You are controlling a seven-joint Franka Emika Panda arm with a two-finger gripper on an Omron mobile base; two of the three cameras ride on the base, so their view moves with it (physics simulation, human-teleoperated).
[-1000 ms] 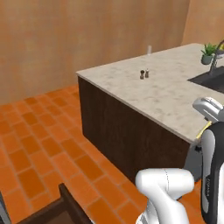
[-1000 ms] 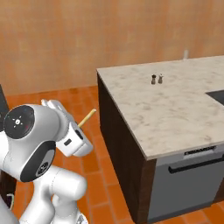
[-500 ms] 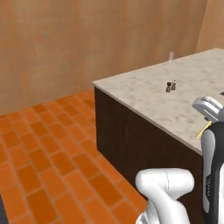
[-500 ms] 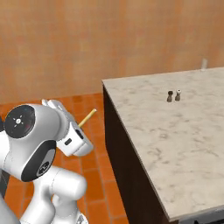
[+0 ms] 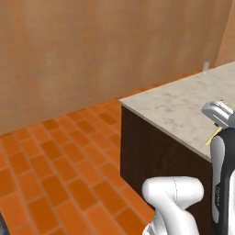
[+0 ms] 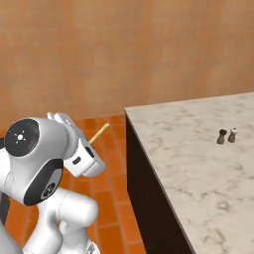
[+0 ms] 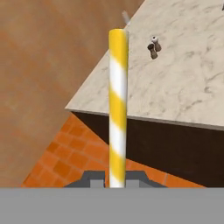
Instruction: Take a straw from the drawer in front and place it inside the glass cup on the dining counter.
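Broadly, the tan wall [image 6: 124, 49] and the orange brick floor [image 5: 55, 160] take up the most room. Next, the dining counter [image 6: 198, 158], beige marbled stone on a dark wood base, its far left corner pointing toward the back wall in the right base view.

Arm [image 6: 44, 168]: folded close to the base, white shoulder and elbow bulk at lower left of the right base view; the forearm rises at the right edge of the left base view, cut off by the frame. The hand is held up beside the counter's near side, over the floor, not above the stone.

Gripper [image 7: 116, 177]: jaws drawn together, clamped on the straw [image 7: 118, 109] near its lower end. In the hand view the straw stands straight out from between the tips, yellow with white spiral bands. In the right base view it sticks out up and to the right of the hand as a thin yellow stick [image 6: 99, 134]; in the left base view just a short yellow sliver [image 5: 212, 137] shows below the wrist.

Small things: a dark and a light shaker [image 6: 227, 136] stand just beside each other on the stone. The glass cup [image 5: 206, 67] sits at the far edge of the counter, faint, well apart from the straw; in the hand view it is a pale blur [image 7: 126, 17] past the straw's tip.
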